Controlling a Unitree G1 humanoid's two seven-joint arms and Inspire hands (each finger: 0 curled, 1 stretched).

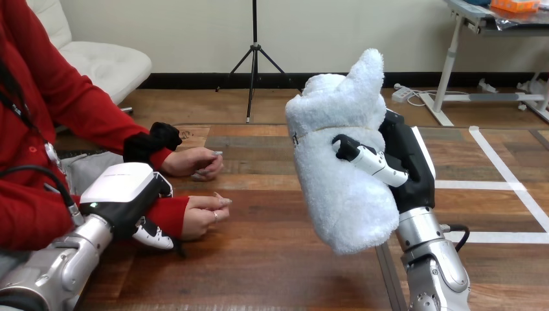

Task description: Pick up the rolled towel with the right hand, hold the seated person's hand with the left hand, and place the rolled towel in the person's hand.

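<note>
Gripping the rolled towel (pixel 336 162) in our right hand (pixel 404 162) above the table's (pixel 272 259) right side.
We see it white, fluffy, upright; our left hand (pixel 126 191) clasps the person's wrist (pixel 169 214) near the left edge.

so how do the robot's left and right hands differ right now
The right hand is raised above the table; the left hand sits low by its surface. The right hand grips the rolled towel, held upright; the left hand curls round the person's nearer wrist, at the red sleeve. Both are shut on something.
</note>
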